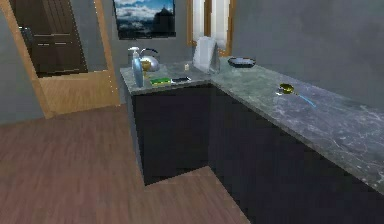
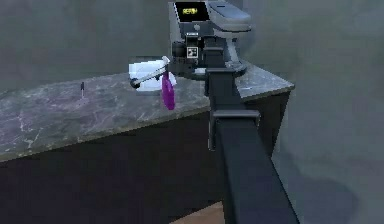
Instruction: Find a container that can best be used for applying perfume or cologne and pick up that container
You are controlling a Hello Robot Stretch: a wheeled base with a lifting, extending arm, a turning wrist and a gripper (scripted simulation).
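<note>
candidate: a small purple bottle (image 2: 169,93) with a white spray head (image 2: 145,69). in the arm side view it is showing at about 8 o'clock from the arm's (image 2: 235,135) far end, against the marbled counter (image 2: 60,115) near its front edge. a grey machine (image 2: 207,25) is standing at about 1 o'clock from it.

handling, as a judgement: i am expecting light, stiff plastic with a smooth and likely slippery wall, easily tipped by a nudge. the trigger head is looking awkward to grip, so i am favouring the body just below the neck, with the fingers across its narrow width.

the end effector (image 2: 158,75) is lying right at the bottle. i cannot tell how its fingers are set. i also cannot tell whether it is holding anything, since the counter is lying behind it.
</note>
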